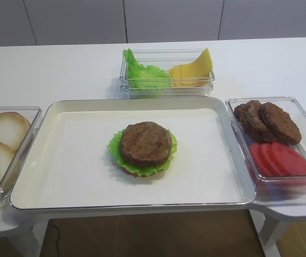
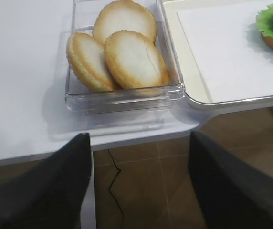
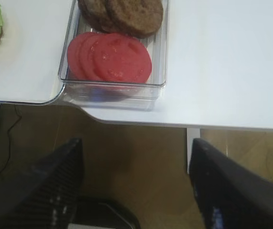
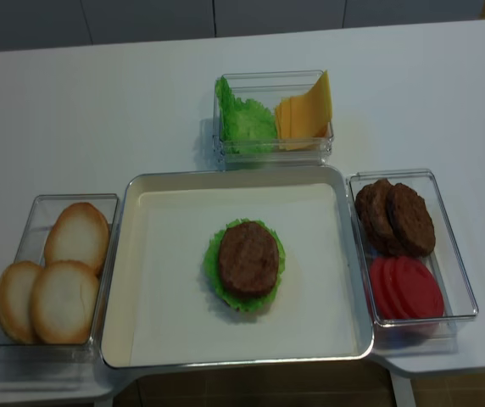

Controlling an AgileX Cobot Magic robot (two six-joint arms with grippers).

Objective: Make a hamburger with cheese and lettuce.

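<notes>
Hamburger [image 4: 244, 264] — bun base, lettuce rim, patty on top — sits mid-tray [image 4: 141, 339]. Cheese [image 4: 303, 114] and lettuce [image 4: 244, 121] share the clear box at 12 o'clock. Left gripper [image 2: 139, 191] and right gripper [image 3: 136, 191] hang off the table's near edge, fingers apart, empty — hamburger toward 1 and 11 o'clock respectively.

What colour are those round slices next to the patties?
Red, a pinkish tomato red. The slices show best in the right wrist view.
</notes>
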